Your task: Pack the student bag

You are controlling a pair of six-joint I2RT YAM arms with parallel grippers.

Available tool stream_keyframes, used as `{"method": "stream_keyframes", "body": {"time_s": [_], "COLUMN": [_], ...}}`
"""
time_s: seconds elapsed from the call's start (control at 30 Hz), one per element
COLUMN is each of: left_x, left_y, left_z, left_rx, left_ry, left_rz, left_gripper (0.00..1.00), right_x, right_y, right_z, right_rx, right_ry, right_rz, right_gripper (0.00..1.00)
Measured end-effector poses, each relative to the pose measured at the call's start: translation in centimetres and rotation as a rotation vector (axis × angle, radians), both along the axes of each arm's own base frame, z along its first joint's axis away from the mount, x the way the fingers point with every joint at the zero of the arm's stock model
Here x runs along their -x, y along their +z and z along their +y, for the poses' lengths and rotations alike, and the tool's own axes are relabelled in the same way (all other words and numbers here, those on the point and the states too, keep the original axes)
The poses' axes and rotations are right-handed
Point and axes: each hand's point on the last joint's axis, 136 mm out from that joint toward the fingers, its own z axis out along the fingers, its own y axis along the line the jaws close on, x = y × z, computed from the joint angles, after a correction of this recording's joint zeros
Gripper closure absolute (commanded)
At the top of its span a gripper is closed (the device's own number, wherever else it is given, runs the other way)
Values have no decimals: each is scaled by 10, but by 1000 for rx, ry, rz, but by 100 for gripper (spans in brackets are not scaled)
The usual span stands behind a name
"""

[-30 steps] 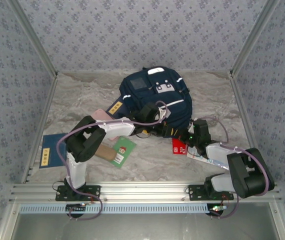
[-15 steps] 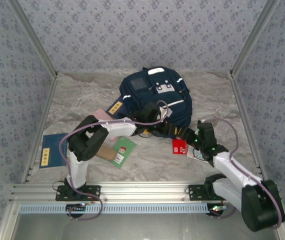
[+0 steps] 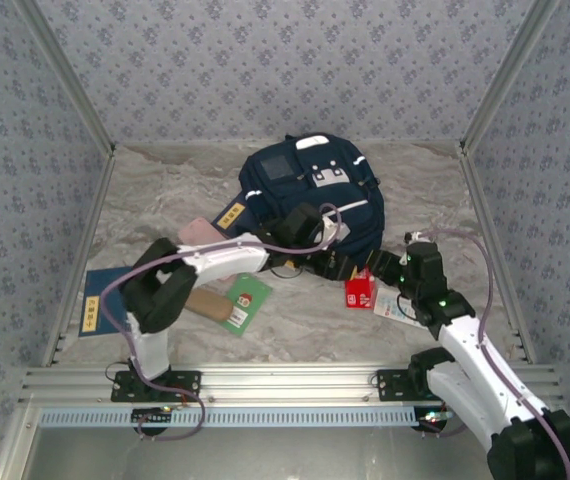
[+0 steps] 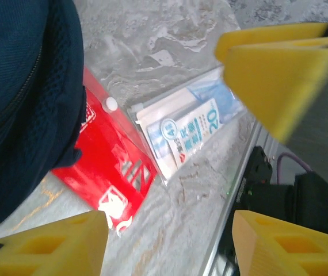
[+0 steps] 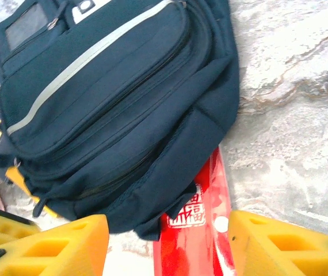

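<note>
The navy-blue fabric backpack (image 3: 310, 190) lies toward the table's far edge; left tool (image 4: 164, 244) and right tool (image 5: 167, 241), jaws apart and empty, sit at its near side.

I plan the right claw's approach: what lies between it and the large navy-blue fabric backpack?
A flat red plastic pouch, partly tucked under the backpack's edge; the right wrist view shows it.

You are working in a lab-style robot test cell. An aluminium rail (image 3: 285, 380) of slotted profile runs along the near edge, and both arm bases (image 3: 155, 385) are bolted onto it. Beyond the rail lies a marble-patterned surface (image 3: 155, 210). Blue-patterned walls (image 3: 285, 60), held in metal corner posts (image 3: 70, 75), close it in behind and on both sides.
</note>
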Motion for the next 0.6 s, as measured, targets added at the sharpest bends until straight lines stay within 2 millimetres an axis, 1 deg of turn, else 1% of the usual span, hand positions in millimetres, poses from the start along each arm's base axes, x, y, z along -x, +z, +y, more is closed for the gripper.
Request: {"method": "stream_keyframes", "body": {"time_s": [0.1, 0.17, 0.2, 0.27, 0.33, 0.4, 0.53, 0.6], "left_x": [2, -3, -7, -18, -31, -42, -54, -59], "left_y": [38, 59, 68, 76, 78, 74, 56, 47], "left_z": [26, 45, 54, 74, 93, 111, 134, 143], "left_rx": [28, 49, 58, 53, 29, -2, -69, -102], "left_ry": [17, 52, 75, 135, 205, 264, 340, 381], "left_rz": [-76, -117, -136, -162, -180, -196, -178, -164], "left_gripper": [38, 38, 38, 38, 38, 39, 40, 40], "right_x": [4, 7, 10, 14, 17, 18, 12, 4], "right_y": [-3, -10, -14, -24, -33, -40, -43, -40], "right_z": [11, 21, 27, 40, 53, 63, 80, 91], "right_rx": [5, 16, 27, 56, 83, 113, 167, 195], "right_ry": [71, 126, 158, 220, 271, 311, 348, 352], "right_rz": [19, 45, 64, 101, 136, 166, 200, 207], "right_gripper": [43, 43, 43, 43, 46, 49, 52, 59]}}
